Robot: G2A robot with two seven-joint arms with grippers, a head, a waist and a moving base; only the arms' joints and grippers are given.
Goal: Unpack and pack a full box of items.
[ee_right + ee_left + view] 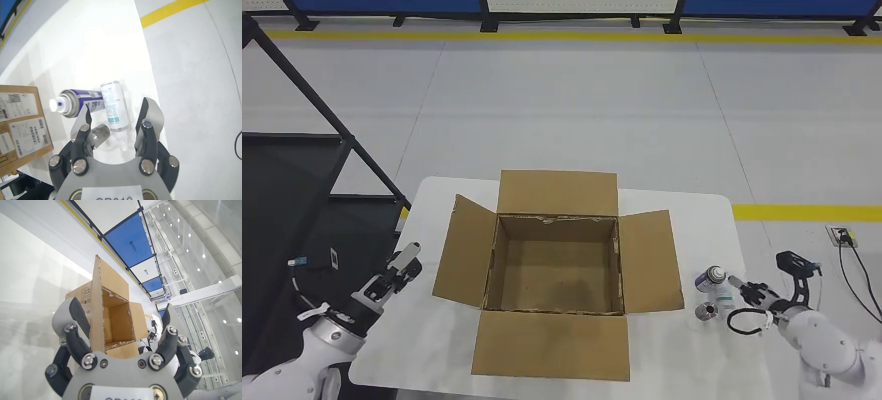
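An open cardboard box (552,345) stands in the middle of the white table (702,215), all flaps folded out, its inside showing bare cardboard. Right of it are a blue spray can (81,102), a white bottle (113,106) and a small silver cylinder (101,133). My right gripper (115,105) is open at the table's right front, and the white bottle lies in line between its fingers. My left gripper (121,306) is open and holds nothing. It sits off the box's left side (407,258), facing the box (113,279).
A black frame with a dark panel (312,200) stands left of the table. The table's right edge (149,62) runs close beside the bottle. Bare tabletop (692,360) lies in front of the cans, and a black cable (850,262) runs over the floor on the right.
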